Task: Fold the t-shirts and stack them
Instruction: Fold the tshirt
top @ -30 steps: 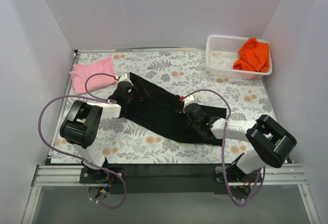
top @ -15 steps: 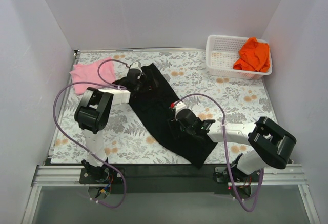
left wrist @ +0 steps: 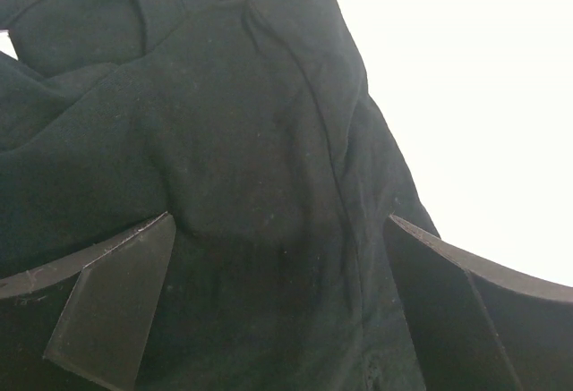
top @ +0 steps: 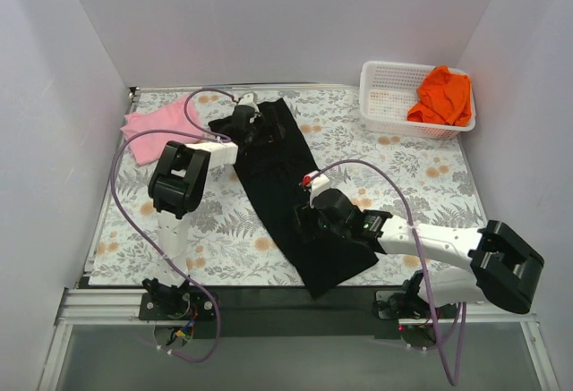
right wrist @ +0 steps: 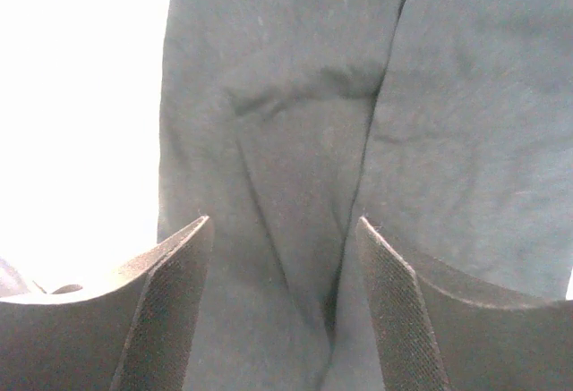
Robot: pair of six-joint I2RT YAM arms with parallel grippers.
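While the pink t-shirt [top: 148, 133] lies folded far left and the orange t-shirt [top: 440, 94] waits in the white mesh basket [top: 380, 96], the left gripper [top: 251, 126] and right gripper [top: 307, 223], fingers spread, are poised over the black t-shirt [top: 277, 172], a long mid-table strip. Its folding looks half done, and stacking has not begun.

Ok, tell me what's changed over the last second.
The black t-shirt swung from lying across the table to running far-to-near. The left hand went with it toward the far edge; the right hand shifted left and nearer. Pink t-shirt, basket and orange t-shirt stayed put.
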